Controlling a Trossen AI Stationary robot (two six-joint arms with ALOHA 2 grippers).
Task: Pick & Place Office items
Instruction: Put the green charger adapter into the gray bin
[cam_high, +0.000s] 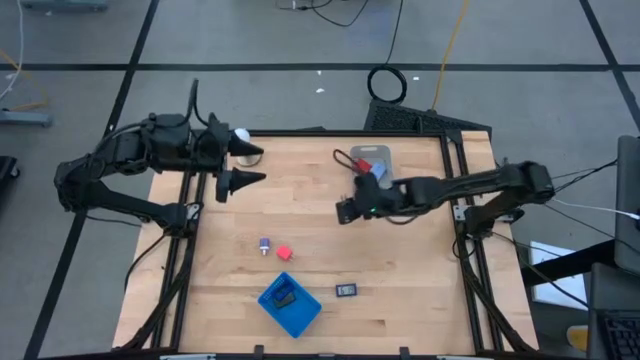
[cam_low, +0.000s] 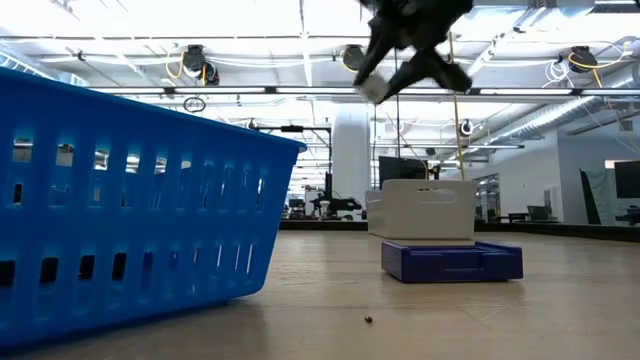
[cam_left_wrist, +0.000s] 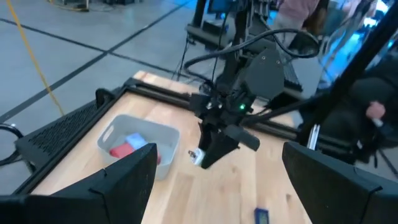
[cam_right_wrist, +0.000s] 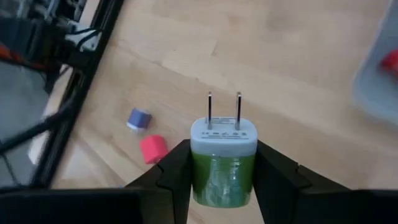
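The right gripper (cam_right_wrist: 222, 171), clamped on a green wall charger (cam_right_wrist: 222, 162), carried it above mid-table, judged bound for the clear bin (cam_high: 383, 158) nearby; the left gripper (cam_high: 255, 165) waited open at the table's far-left edge

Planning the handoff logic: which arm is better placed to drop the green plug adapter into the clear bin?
Right. The right gripper is shut on the green-and-white plug adapter, close to the clear plastic bin; the left gripper waits open at the table's far-left edge.

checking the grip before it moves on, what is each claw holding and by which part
The right claw holds a green and white plug adapter by the sides of its green body, prongs pointing away. The left claw is open and holds nothing.
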